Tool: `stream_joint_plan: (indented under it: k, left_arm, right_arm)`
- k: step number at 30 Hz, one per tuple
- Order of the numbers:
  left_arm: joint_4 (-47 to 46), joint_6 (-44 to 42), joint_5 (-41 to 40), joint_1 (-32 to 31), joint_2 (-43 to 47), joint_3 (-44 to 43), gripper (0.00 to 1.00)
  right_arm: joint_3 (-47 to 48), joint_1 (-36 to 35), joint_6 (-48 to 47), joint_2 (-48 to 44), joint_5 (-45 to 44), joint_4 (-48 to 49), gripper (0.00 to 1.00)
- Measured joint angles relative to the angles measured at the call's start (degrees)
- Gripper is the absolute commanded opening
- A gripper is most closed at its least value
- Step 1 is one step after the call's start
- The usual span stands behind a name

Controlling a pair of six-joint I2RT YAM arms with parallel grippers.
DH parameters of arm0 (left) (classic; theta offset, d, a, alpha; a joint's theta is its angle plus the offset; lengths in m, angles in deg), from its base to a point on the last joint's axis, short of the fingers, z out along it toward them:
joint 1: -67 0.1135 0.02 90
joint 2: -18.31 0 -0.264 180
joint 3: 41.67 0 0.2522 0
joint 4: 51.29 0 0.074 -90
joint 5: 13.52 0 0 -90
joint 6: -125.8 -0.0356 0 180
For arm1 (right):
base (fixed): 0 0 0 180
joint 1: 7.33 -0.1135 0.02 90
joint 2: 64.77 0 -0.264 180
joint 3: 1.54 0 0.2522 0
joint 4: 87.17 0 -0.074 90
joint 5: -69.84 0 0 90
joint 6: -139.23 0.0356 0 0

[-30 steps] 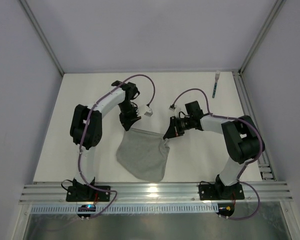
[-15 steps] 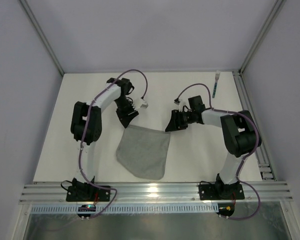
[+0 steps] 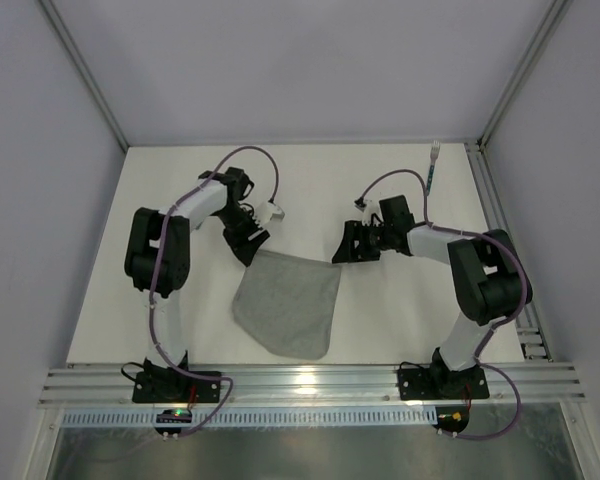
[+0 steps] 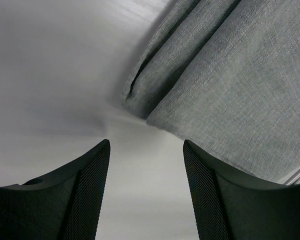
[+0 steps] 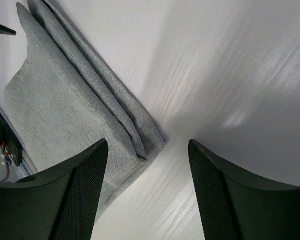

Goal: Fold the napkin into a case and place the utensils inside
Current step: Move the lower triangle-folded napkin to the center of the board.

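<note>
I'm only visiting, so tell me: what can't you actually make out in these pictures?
The knife: in no view. Only the fork shows, too small in the top view to count its tines.
Layers of the napkin: the top view is too distant; each wrist view shows stacked folds at one corner, the rest cut off by picture edges.
Anything under it: hidden by the cloth in every view.

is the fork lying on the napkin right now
No, the fork lies near the far right corner of the table, well apart from the napkin.
</note>
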Motion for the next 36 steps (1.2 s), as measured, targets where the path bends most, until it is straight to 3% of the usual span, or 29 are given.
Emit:
stream_joint_plan:
  k: [9,12,16,18,23,26,36]
  left_arm:
    - [-4.35,2.32,2.75,-1.46,0.11,1.38,0.60]
    - [-5.79,4.17,2.49,-1.40,0.11,1.40,0.48]
    - [-8.63,6.67,2.60,-1.36,0.11,2.29,0.33]
    - [-9.29,7.32,3.08,-1.36,0.11,2.93,0.27]
    - [-10.05,8.35,4.31,-1.36,0.11,3.85,0.13]
    - [-10.49,8.63,4.70,-1.36,0.11,4.90,0.00]
    - [-15.87,15.89,1.44,-0.96,3.78,6.99,0.00]
  right_arm:
    - [-4.74,-2.19,0.02,-4.68,-3.21,1.05,0.70]
    - [-5.07,-3.50,0.15,-4.72,-3.65,1.97,0.66]
    - [-5.73,-4.72,1.33,-4.50,-4.50,3.06,0.49]
    - [-5.73,-4.92,1.77,-4.00,-4.96,3.08,0.34]
    - [-4.57,-4.90,2.60,-2.38,-6.34,1.88,0.15]
    - [-3.15,-4.92,2.58,-1.38,-6.99,0.79,0.06]
    - [3.96,-4.70,1.40,1.33,-9.07,-5.09,0.03]
